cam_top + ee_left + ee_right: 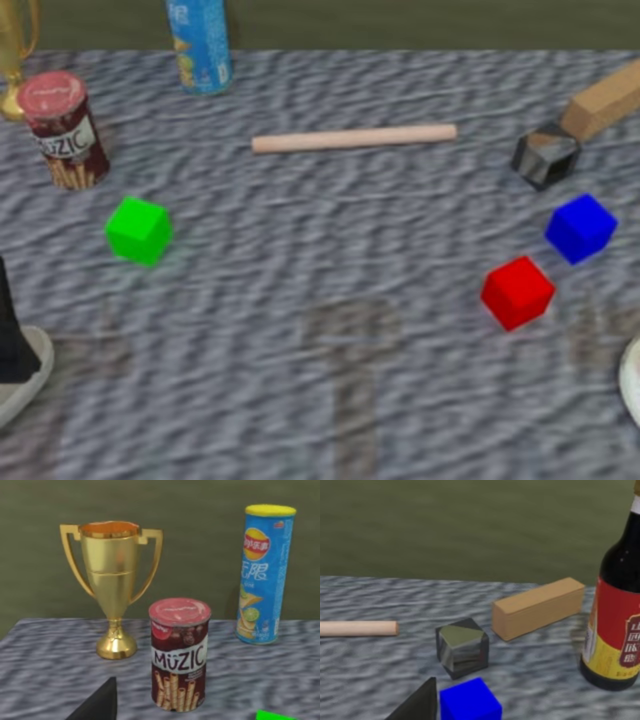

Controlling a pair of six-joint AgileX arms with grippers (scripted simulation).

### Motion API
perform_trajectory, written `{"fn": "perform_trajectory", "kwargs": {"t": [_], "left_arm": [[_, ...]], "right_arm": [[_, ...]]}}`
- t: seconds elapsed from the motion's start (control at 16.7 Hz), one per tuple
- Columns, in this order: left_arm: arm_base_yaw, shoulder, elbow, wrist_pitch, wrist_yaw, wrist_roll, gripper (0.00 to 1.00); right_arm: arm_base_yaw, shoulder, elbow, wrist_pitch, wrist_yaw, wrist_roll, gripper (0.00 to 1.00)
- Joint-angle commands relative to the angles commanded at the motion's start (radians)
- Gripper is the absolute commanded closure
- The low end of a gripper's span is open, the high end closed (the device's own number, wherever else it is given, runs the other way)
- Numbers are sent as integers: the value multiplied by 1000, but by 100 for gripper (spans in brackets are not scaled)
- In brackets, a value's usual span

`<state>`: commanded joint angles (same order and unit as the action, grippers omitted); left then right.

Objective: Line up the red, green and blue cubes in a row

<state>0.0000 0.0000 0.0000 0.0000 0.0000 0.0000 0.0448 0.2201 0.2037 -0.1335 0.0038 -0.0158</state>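
Three cubes lie apart on the grey mottled counter (320, 300). Green cube (138, 230): left side, just below the Muzic wafer can (65, 128); only its top edge shows in the left wrist view (275, 715). Red cube (517, 292) and blue cube (580, 228): right side, close together but not touching, blue farther back and farther right. No row is formed yet.

Behind the blue cube sits a dark grey faceted lump (545, 155), with a tan wooden block (605, 100) just beyond it at the right edge; a wooden rod (354, 137) lies crosswise near the middle rear. A blue crisp tube (200, 45) and a gold trophy (112, 580) stand at the rear left. A dark sauce bottle (617, 610) stands beside the block in the right wrist view.

Left arm (15, 345): parked at the left edge. Right arm (630, 380): apparently the pale shape at the right edge. Each wrist view shows only a dark wedge of one finger, so whether either set of fingers is released or clenched cannot be told.
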Motion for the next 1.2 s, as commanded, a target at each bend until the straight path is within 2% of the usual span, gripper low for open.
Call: {"fn": "perform_trajectory", "kwargs": {"t": [0.24,0.78,1.2], "left_arm": [[0,0,0,0,0,0,0],[0,0,0,0,0,0,0],[0,0,0,0,0,0,0]], "right_arm": [[67,351,265,-189,-2,-24,0],[227,1312,910,-667,-4,-79,0],[308,1747,1256,-895,-2,-107,0]]}}
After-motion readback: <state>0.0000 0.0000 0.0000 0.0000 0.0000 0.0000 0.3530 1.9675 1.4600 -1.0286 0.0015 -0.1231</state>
